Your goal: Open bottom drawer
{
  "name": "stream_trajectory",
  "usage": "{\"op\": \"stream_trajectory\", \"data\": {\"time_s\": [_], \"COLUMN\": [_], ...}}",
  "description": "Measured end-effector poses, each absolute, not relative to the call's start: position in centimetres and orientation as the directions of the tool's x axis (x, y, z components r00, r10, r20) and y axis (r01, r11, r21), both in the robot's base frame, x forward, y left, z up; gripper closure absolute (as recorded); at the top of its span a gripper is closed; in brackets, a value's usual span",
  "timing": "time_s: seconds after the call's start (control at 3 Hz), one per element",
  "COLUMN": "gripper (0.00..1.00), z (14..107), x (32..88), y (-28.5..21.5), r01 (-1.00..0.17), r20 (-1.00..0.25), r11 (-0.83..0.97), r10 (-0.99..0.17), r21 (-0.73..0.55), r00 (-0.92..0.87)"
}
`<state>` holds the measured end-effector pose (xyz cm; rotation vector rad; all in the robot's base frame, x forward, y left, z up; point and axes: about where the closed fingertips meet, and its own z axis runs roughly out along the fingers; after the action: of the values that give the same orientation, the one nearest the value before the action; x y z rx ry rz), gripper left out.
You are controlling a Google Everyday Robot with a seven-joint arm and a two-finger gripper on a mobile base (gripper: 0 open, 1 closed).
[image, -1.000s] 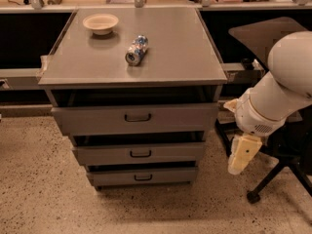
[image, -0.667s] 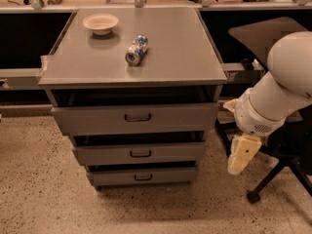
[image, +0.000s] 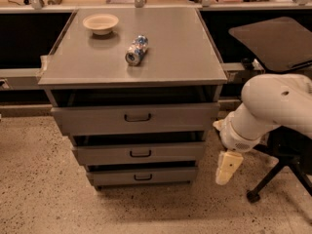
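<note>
The bottom drawer (image: 141, 176) is the narrowest, shallowest grey front of the grey cabinet, near the floor, with a small dark bar handle (image: 143, 177) at its centre. It shows only a dark gap above its front. My gripper (image: 227, 168) hangs pointing down at the cabinet's right side, level with the lower drawers and apart from the front. My white arm (image: 273, 108) comes in from the right.
The mid-sized drawer (image: 140, 153) and the widest top drawer (image: 136, 118) sit above. A beige bowl (image: 101, 23) and a lying can (image: 136, 50) rest on the cabinet top (image: 175, 57). A black office chair (image: 278, 48) stands at the right behind my arm.
</note>
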<state>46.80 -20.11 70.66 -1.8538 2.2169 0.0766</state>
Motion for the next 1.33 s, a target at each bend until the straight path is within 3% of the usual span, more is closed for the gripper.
{"op": "stream_trajectory", "data": {"time_s": [0.33, 0.67, 1.0, 1.33], "gripper": [0.00, 0.00, 0.00, 0.00], "z": [62.6, 60.9, 58.4, 52.1], "x": [48.2, 48.2, 49.8, 52.5], "y": [-20.0, -19.8, -21.0, -24.2], "r01": [-0.992, -0.994, -0.998, -0.998], "r20": [-0.247, -0.256, -0.133, -0.118], "r11": [0.057, 0.034, 0.037, 0.028], "r10": [-0.969, -0.967, -0.991, -0.993], "r21": [-0.116, -0.105, -0.054, -0.062], "r00": [-0.026, -0.006, -0.029, -0.020]}}
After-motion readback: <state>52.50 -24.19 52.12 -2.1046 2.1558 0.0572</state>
